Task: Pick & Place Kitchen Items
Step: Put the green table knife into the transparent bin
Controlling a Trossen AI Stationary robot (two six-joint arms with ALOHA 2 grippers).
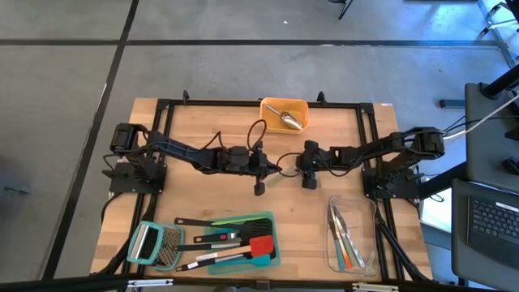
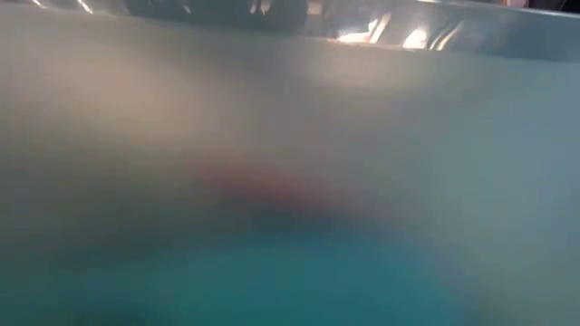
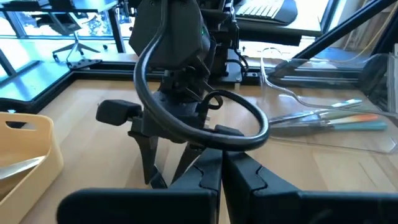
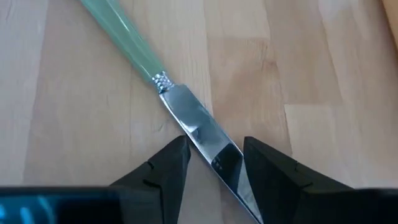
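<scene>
Knife with a pale green handle and shiny silver blade (image 4: 186,118): that is the thing you are after now. It lies flat on the wooden worktop (image 1: 203,195) near the middle, between the two arms. Your right gripper (image 4: 214,165) sits right over the blade, with one dark finger on each side. The fingers are partly open and have not squeezed the knife; I judge it is not held, since the handle lies flat on the wood. The fingers straddle the blade so that closing them would pinch its thin sides.

Your left gripper (image 1: 259,188) hangs just beside the knife with its fingers shut and nothing in them. It looks like it is only waiting there.

Next to you, the clear plastic tray (image 1: 369,258) holds other cutlery with coloured handles (image 1: 345,239). I think the knife belongs with those, because they look alike. The orange bin (image 1: 298,105) at the far edge holds a silver scoop (image 1: 287,118). The teal tray (image 1: 268,221) holds black and red turners (image 1: 239,243), with a box grater (image 1: 154,243) beside it.

The low view is blurred, so it tells you nothing.
</scene>
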